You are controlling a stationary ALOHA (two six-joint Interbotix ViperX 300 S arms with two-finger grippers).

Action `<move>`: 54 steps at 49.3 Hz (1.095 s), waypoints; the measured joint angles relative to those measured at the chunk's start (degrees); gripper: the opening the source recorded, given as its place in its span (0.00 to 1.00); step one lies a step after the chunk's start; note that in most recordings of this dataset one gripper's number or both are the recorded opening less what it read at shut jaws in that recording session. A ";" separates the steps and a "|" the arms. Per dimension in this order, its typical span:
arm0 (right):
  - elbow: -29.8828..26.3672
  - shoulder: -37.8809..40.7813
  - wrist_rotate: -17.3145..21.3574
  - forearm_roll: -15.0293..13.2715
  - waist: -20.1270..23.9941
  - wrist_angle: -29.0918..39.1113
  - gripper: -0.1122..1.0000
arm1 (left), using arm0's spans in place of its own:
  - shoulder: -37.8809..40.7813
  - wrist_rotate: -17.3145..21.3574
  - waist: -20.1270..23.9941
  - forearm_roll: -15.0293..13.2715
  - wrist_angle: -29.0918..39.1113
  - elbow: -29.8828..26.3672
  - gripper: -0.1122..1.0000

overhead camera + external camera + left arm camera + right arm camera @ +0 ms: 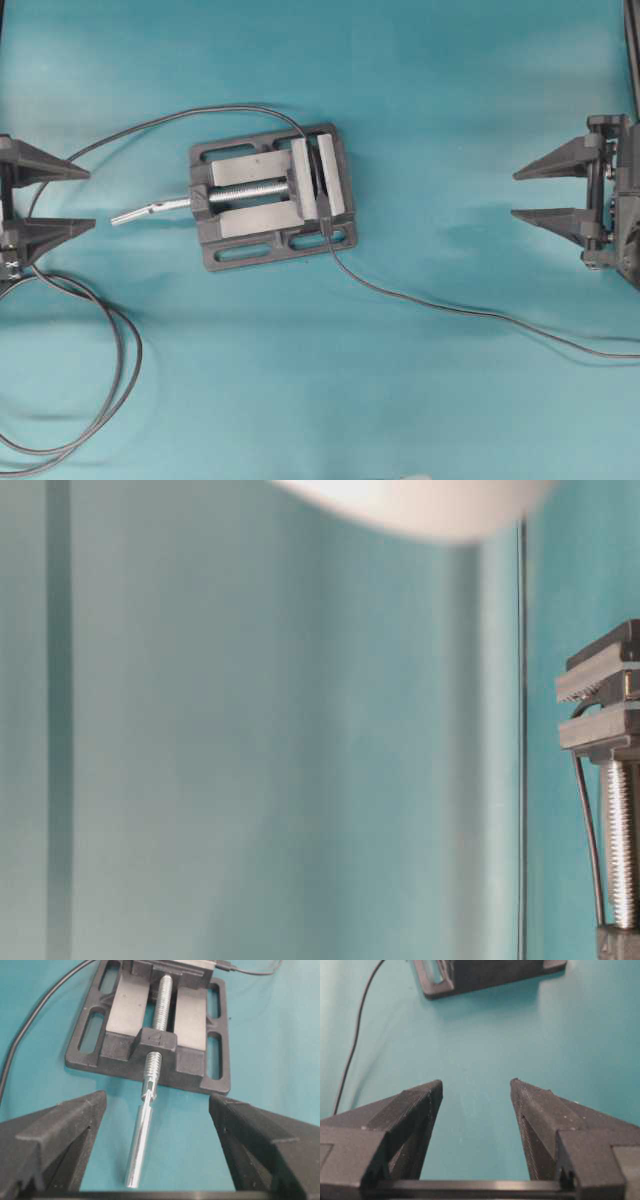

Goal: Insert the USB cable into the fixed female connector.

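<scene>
A grey vise [270,195] stands mid-table. The long looped black cable [120,130] runs into the top of its jaws. The fixed female connector [319,185] lies in the dark gap between them, mostly hidden. The thin USB cable [450,305] curves in from the right. Its black plug [326,228] [223,965] rests at the lower end of the jaws; I cannot tell whether it is seated. My left gripper [90,200] [157,1097] is open, just left of the screw handle. My right gripper [514,195] [476,1082] is open and empty, far right of the vise.
The silver screw handle [150,211] [141,1145] sticks out of the vise toward my left gripper. Big loops of black cable [100,400] lie at the lower left. Teal tabletop [430,120] spreads between the vise and my right gripper.
</scene>
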 measured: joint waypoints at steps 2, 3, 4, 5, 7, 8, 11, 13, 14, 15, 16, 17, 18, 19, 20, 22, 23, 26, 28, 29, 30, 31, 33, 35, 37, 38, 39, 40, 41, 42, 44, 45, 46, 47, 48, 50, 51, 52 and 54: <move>0.00 0.00 0.09 0.00 -0.09 0.44 0.67 | 0.00 0.00 0.00 0.00 0.00 0.00 0.99; 0.00 0.00 0.09 0.00 -0.09 0.70 0.68 | 0.00 0.00 0.00 0.00 0.00 0.00 0.99; 0.00 0.00 0.09 0.00 -0.09 0.97 0.68 | 0.09 0.00 0.00 0.00 0.00 0.00 0.99; 0.00 0.00 0.09 0.00 -0.09 1.14 0.68 | 0.09 0.00 0.00 0.00 0.00 0.00 0.99; 0.00 0.00 0.09 0.00 -0.09 1.67 0.68 | 0.00 0.00 0.00 0.00 0.00 0.00 0.99; 0.00 0.00 0.09 0.00 -0.09 1.85 0.68 | 0.00 0.00 0.00 0.00 0.00 0.00 0.99; 0.00 0.00 0.18 0.00 -0.09 1.76 0.68 | 0.09 0.00 -0.09 0.00 0.00 0.00 0.99; -0.09 0.00 0.18 0.00 -0.09 1.58 0.68 | 0.00 0.00 0.00 0.00 0.00 0.00 0.99; -0.18 0.00 0.18 0.00 -0.09 1.58 0.68 | 0.00 0.00 0.00 0.00 0.00 0.00 0.99; -0.26 0.00 0.18 0.00 -0.09 1.58 0.68 | 0.00 0.00 -0.09 0.00 0.00 0.00 0.99; -0.26 0.00 0.18 0.00 -0.09 1.58 0.68 | 0.00 0.00 0.00 0.00 0.00 0.00 0.99; -0.18 0.00 0.18 0.00 -0.09 1.58 0.68 | 0.09 0.00 0.00 0.00 0.00 0.00 0.99; -0.26 0.00 0.18 0.00 0.00 1.58 0.68 | 0.00 0.00 -0.09 0.00 0.00 0.00 0.99; -0.26 0.00 0.18 0.00 -0.09 1.58 0.68 | 0.00 0.00 0.00 0.00 0.00 0.00 0.99; -0.18 0.00 0.18 0.00 -0.09 1.58 0.68 | 0.00 0.00 0.00 0.00 0.00 0.00 0.99; -0.18 0.00 0.18 0.00 0.00 1.58 0.68 | 0.00 0.00 0.00 0.00 0.00 0.00 0.99; -0.26 0.00 0.18 0.00 -0.09 1.58 0.68 | 0.00 0.00 0.00 0.00 0.09 0.00 0.99; -0.18 0.00 0.18 0.00 -0.09 1.58 0.68 | 0.09 0.00 0.00 0.00 0.00 0.00 0.99; -0.18 0.00 0.18 0.00 0.00 1.67 0.68 | 0.09 0.00 0.00 0.00 0.00 0.00 0.99; -0.18 0.00 0.18 0.00 -0.09 1.76 0.67 | 0.00 0.00 -0.09 0.00 0.00 0.00 0.99; -0.09 0.00 0.18 0.00 -0.09 1.93 0.68 | 0.00 0.00 0.00 0.00 0.00 0.00 0.99; -0.09 0.00 0.18 0.00 -0.09 2.11 0.68 | 0.09 0.00 0.00 0.00 0.00 0.00 0.99; 0.26 0.00 0.18 0.00 -0.09 2.37 0.68 | 0.09 0.00 0.00 0.00 0.00 0.00 0.99; 0.53 0.00 0.18 0.00 0.00 2.72 0.68 | 0.00 0.00 0.00 0.00 0.00 0.00 0.99; 0.79 0.00 0.18 0.00 -0.09 2.99 0.68 | 0.00 0.00 0.00 0.00 0.00 0.00 0.99; 0.97 0.00 0.18 0.00 0.00 2.99 0.68 | 0.00 0.00 -0.09 0.00 0.00 0.00 0.99; 0.97 0.00 0.18 0.00 -0.09 3.08 0.68 | 0.00 0.00 0.00 0.00 0.00 0.00 0.99; 1.05 0.00 0.18 0.00 0.00 3.08 0.68 | 0.00 0.00 0.00 0.00 0.00 0.00 0.99; 1.14 0.00 0.18 0.00 0.00 3.08 0.68 | 0.00 0.00 0.00 0.00 0.00 0.00 0.99; 1.14 0.00 0.18 0.00 -0.09 2.99 0.68 | 0.09 0.00 0.00 0.00 0.00 0.00 0.99; 1.41 0.00 0.18 0.00 -0.09 2.90 0.68 | 0.00 0.00 -0.09 0.00 0.00 0.00 0.99; 1.41 0.00 0.18 -0.09 -0.09 2.72 0.68 | 0.00 0.00 0.00 0.00 0.00 0.00 0.99; 1.49 0.00 0.18 -0.09 -0.09 2.72 0.68 | 0.00 0.00 0.00 0.00 0.00 0.00 0.99; 1.49 0.00 0.18 -0.09 0.00 2.64 0.67 | 0.00 0.00 0.00 0.00 0.00 0.00 0.99; 1.49 0.00 0.18 0.00 -0.09 2.55 0.67 | 0.00 0.00 0.00 0.00 0.00 0.00 0.99; 1.49 0.00 0.18 -0.09 -0.09 2.46 0.67 | 0.00 0.00 0.00 0.00 0.09 0.00 0.99; 1.58 0.00 0.18 0.00 -0.09 2.46 0.67 | 0.00 0.00 0.00 0.00 0.00 0.00 0.99; 1.58 0.00 0.18 -0.09 0.00 2.46 0.67 | 0.00 0.00 -0.09 0.00 0.00 0.00 0.99; 1.58 0.00 0.09 -0.09 -0.09 2.46 0.67 | 0.00 0.00 0.00 0.00 0.00 0.00 0.99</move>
